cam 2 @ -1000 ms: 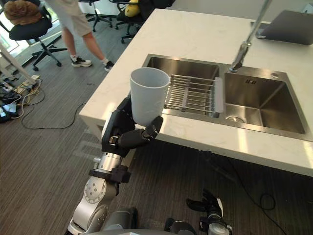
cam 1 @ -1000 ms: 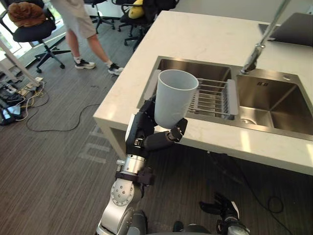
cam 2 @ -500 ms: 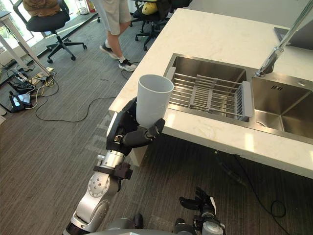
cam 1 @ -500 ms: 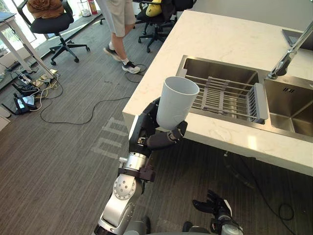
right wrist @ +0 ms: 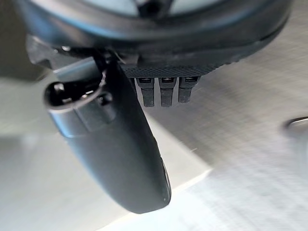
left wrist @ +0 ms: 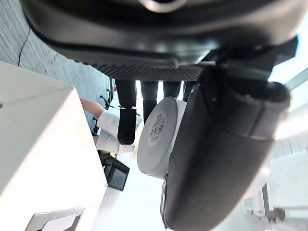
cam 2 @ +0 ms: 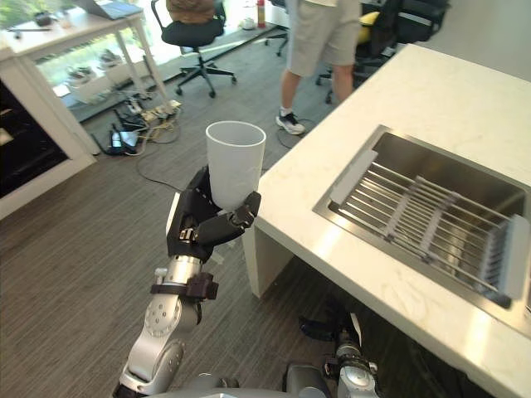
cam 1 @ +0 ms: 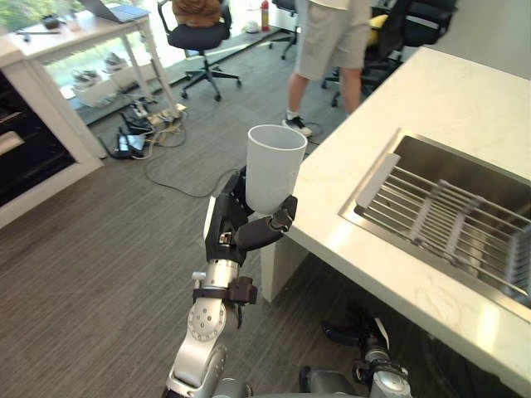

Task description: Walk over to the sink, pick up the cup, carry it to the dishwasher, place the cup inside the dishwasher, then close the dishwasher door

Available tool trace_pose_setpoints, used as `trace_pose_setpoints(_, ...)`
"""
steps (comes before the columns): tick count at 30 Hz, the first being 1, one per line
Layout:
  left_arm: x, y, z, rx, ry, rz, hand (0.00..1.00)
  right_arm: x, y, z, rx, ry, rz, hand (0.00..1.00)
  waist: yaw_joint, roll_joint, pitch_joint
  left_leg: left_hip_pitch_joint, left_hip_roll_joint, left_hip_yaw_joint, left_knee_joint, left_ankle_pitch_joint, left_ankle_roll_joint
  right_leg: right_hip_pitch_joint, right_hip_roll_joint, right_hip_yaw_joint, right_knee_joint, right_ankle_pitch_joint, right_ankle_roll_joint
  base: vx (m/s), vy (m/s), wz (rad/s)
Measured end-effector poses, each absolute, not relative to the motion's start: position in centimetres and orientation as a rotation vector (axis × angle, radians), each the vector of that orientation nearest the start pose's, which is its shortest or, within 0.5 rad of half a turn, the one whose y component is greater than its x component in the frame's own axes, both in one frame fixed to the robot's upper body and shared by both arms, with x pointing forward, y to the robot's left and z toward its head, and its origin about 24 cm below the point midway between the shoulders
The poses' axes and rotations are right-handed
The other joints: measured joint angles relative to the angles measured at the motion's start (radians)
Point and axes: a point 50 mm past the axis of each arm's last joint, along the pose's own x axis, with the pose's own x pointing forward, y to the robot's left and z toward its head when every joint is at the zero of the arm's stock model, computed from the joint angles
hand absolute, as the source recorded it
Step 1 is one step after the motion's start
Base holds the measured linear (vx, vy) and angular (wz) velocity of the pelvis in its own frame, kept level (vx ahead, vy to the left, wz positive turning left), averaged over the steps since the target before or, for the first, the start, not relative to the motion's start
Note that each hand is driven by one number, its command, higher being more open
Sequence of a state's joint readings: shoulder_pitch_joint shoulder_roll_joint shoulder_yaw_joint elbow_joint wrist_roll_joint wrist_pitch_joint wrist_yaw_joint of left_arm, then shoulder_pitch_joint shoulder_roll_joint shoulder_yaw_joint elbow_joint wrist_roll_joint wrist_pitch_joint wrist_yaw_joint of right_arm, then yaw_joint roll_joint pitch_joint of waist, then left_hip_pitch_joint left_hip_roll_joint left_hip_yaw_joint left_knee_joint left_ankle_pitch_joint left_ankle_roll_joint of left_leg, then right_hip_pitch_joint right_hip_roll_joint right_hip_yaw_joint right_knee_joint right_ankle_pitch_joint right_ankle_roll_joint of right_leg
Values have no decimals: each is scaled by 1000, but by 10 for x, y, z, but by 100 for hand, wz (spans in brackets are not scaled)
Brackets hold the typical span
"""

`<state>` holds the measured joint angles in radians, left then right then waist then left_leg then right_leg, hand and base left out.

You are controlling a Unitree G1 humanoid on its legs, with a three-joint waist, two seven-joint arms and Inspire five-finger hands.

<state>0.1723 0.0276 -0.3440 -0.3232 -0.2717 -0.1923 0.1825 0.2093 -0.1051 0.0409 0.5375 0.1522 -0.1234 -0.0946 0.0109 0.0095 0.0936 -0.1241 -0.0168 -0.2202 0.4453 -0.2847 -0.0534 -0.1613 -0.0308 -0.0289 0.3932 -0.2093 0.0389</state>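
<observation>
A tall white cup point(cam 1: 274, 166) stands upright in my left hand point(cam 1: 231, 236), which is shut on its lower part, thumb across the front. I hold it in the air just off the corner of the pale stone counter point(cam 1: 431, 108). The left wrist view has the cup's labelled base point(left wrist: 156, 137) between thumb and fingers. The steel sink point(cam 1: 398, 149) with a wire rack point(cam 1: 452, 220) lies to the right. My right hand point(cam 1: 358, 332) hangs low near the floor, fingers relaxed and empty, its thumb point(right wrist: 125, 159) large in the right wrist view.
A person point(cam 1: 332, 41) stands past the counter's far end among office chairs point(cam 1: 195, 25). Cables and power strips point(cam 1: 153, 124) lie on the floor by a white desk point(cam 1: 91, 29). A dark-fronted unit in a white cabinet point(cam 1: 25, 153) is at the far left.
The whole view has swung left: the sink has slid to the right edge and the dark unit has come in at left. The cup stays held the same way in my left hand.
</observation>
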Motion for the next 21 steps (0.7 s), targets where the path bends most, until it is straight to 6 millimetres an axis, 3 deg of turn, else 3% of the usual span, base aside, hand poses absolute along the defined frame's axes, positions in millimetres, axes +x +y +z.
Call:
trace_pose_setpoints(3, 205, 98, 98, -415, -288, -94, 30, 160, -183, -90, 22, 547, -163, 90, 6, 2, 2, -52, 46, 146, 94, -3, -6, 60, 3, -77, -42, -3, -11, 56, -97, 77)
trace_pose_setpoints(6, 204, 103, 105, -420, -324, -83, 30, 162, -180, -88, 36, 527, -166, 90, 17, 2, 1, -63, 75, 270, 89, 1, 1, 103, -7, -130, -81, 0, -14, 15, 14, 69)
trace_pose_setpoints(9, 206, 107, 108, -433, -342, -74, 30, 157, -177, -97, 47, 576, -182, 90, 29, 1, 1, -69, 61, 382, -18, 52, 64, 118, -46, -214, -132, 21, -6, -43, 90, 86)
trace_pose_setpoints(11, 207, 108, 104, -424, -325, -74, 30, 151, -174, -107, 55, 628, -183, 90, 32, -3, 0, -62, 48, 439, -94, 79, 62, 128, -72, -256, -171, 43, 5, -50, 81, 71)
trace_pose_setpoints(12, 207, 108, 100, -407, -310, -82, 30, 149, -171, -111, 60, 652, -181, 90, 31, -3, 0, -54, 71, 511, -110, 70, 77, 136, -82, -273, -182, 49, 11, -5, 27, 50)
trace_pose_setpoints(13, 208, 108, 97, -398, -299, -88, 30, 146, -171, -113, 60, 668, -181, 90, 31, -3, 1, -48, 73, 525, -117, 83, 72, 144, -84, -275, -185, 49, 12, 6, 51, 44)
trace_pose_setpoints(14, 209, 108, 91, -385, -271, -95, 30, 142, -171, -117, 61, 696, -181, 90, 30, -7, 0, -27, 48, 515, -149, 111, 102, 153, -93, -256, -188, 49, 12, 27, 108, 45)
trace_pose_setpoints(17, 208, 103, 82, -375, -224, -122, 30, 141, -173, -118, 52, 704, -181, 90, 18, -10, -2, -2, 0, 495, -220, 146, 122, 147, -118, -212, -183, 47, 14, 31, 116, 27)
trace_pose_setpoints(21, 206, 98, 81, -372, -216, -159, 30, 147, -171, -117, 8, 702, -126, 90, 13, -12, -2, 56, -59, 491, -310, 165, 144, 96, -177, -188, -32, 7, 15, 18, 126, 5)
